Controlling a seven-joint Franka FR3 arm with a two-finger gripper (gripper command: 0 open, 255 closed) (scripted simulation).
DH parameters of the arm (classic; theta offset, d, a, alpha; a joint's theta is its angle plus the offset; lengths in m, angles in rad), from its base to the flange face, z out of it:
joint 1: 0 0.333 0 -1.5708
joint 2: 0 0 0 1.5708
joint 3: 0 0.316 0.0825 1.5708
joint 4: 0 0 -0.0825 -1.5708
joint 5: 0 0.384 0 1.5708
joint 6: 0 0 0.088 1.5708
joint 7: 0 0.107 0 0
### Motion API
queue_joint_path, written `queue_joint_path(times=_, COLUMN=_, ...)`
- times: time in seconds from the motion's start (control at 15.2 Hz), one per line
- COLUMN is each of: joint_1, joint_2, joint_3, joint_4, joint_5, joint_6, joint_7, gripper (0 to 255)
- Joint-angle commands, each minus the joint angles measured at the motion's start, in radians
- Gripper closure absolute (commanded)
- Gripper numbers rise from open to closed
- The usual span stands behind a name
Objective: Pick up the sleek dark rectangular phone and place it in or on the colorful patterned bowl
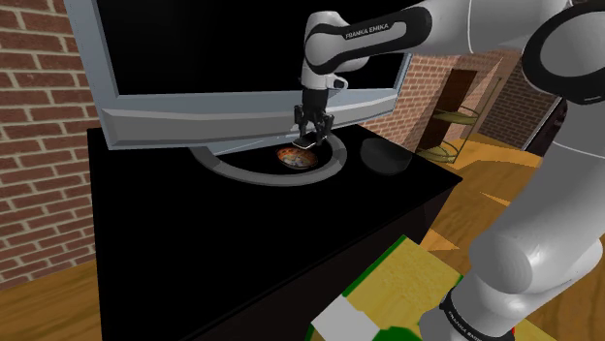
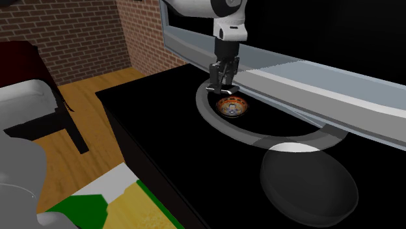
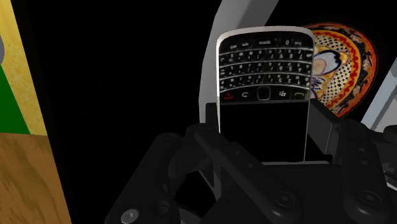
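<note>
Now mid-carry, the hand [image 1: 308,139], clenched on the phone [image 3: 264,95], hangs above the bowl [image 1: 294,158], a little to one side; next, probably lower and release.

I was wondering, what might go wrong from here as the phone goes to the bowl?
The phone, clasped in the jaws, looks long beside the small bowl; released, it may tip over the rim onto the TV base. The arm works close under the TV; rising carelessly might knock it.
</note>
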Motion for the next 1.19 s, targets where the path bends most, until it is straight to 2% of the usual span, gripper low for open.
queue_joint_path(times=0.0, joint_1=-0.016, joint_2=0.154, joint_3=-0.025, joint_4=-0.041, joint_5=-0.009, joint_6=0.311, joint_7=-0.015, gripper=255)
queue_joint_path(times=0.33, joint_1=-0.005, joint_2=0.153, joint_3=-0.037, joint_4=-0.041, joint_5=-0.005, joint_6=0.311, joint_7=-0.018, gripper=255)
queue_joint_path(times=0.4, joint_1=0.009, joint_2=0.172, joint_3=-0.029, joint_4=-0.008, joint_5=-0.012, joint_6=0.295, joint_7=0.006, gripper=0)
queue_joint_path(times=0.46, joint_1=0.002, joint_2=0.195, joint_3=-0.037, joint_4=0.051, joint_5=-0.02, joint_6=0.258, joint_7=-0.013, gripper=0)
queue_joint_path(times=0.59, joint_1=-0.001, joint_2=0.184, joint_3=-0.038, joint_4=0.041, joint_5=-0.017, joint_6=0.261, joint_7=-0.015, gripper=0)
queue_joint_path(times=0.66, joint_1=-0.006, joint_2=0.241, joint_3=-0.05, joint_4=0.075, joint_5=-0.042, joint_6=0.279, joint_7=-0.026, gripper=0)
queue_joint_path(times=0.73, joint_1=-0.001, joint_2=0.153, joint_3=-0.042, joint_4=-0.041, joint_5=-0.003, joint_6=0.311, joint_7=-0.019, gripper=0)
queue_joint_path(times=0.99, joint_1=-0.013, joint_2=0.097, joint_3=-0.032, joint_4=0.018, joint_5=0.025, joint_6=0.202, joint_7=-0.037, gripper=0)
queue_joint_path(times=1.12, joint_1=-0.015, joint_2=0.097, joint_3=-0.03, joint_4=0.018, joint_5=0.024, joint_6=0.202, joint_7=-0.037, gripper=0)
